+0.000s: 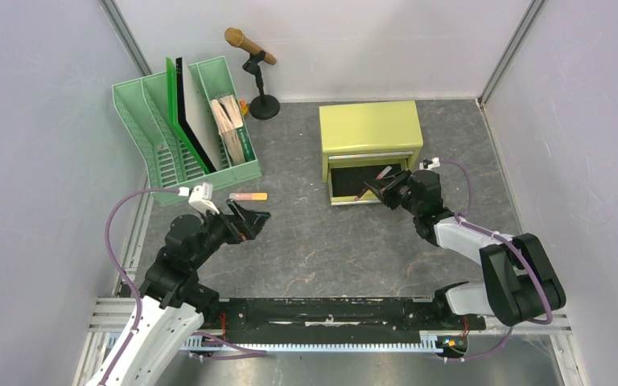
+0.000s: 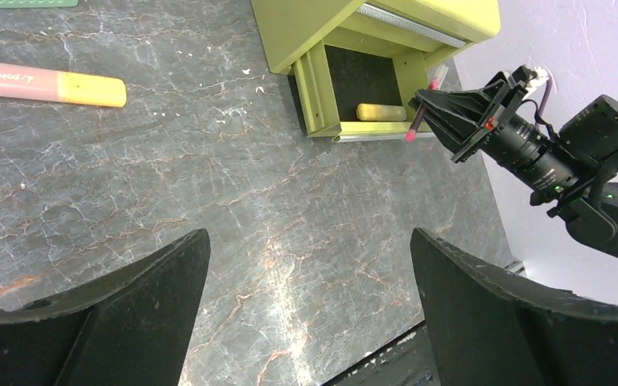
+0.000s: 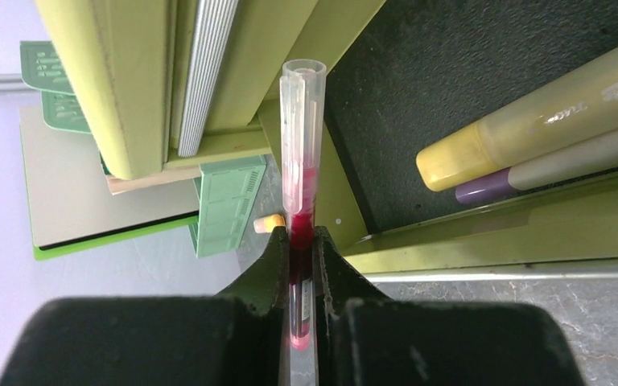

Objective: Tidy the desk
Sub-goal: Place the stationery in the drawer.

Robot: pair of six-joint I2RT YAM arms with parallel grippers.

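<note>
On the dark grey desk, a green file rack stands back left, a yellow-green 2-drawer cabinet to its right, a pink-and-yellow marker before the rack.

The left arm reaches forward and to the right from its base and is held well above the desk. The left gripper is fully spread, its fingers wide apart and gripping nothing. The right arm is bent at the elbow and extends forward-left with the wrist near level, and the right gripper is clamped on a pink pen that projects beyond the fingertips.
</note>
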